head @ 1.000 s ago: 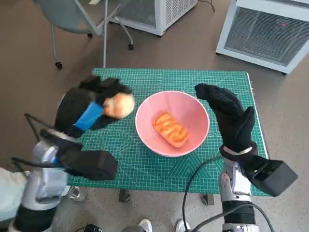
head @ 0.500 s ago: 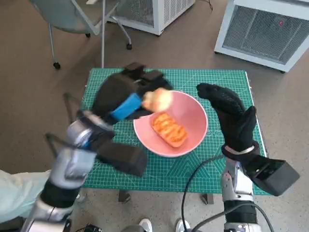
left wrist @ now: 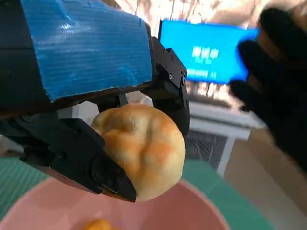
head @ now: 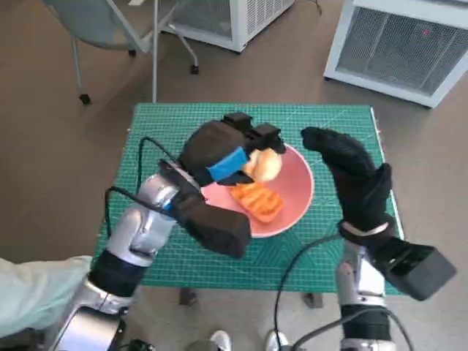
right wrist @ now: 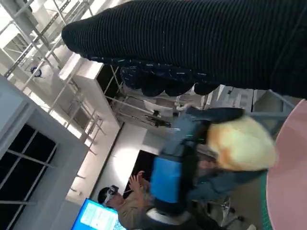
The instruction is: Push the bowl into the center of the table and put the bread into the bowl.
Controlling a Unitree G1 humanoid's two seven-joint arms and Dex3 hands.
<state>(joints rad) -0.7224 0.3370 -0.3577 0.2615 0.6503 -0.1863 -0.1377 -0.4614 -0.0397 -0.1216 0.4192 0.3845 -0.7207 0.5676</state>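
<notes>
Bun (head: 266,165) pinched in left hand (head: 223,150), held above pink bowl (head: 296,201). Bowl near centre of green mat (head: 168,121), orange bread piece (head: 257,201) inside. Right hand (head: 351,179) upright beside bowl's right rim, holding nothing, fingers seemingly together; contact with rim unclear.
</notes>
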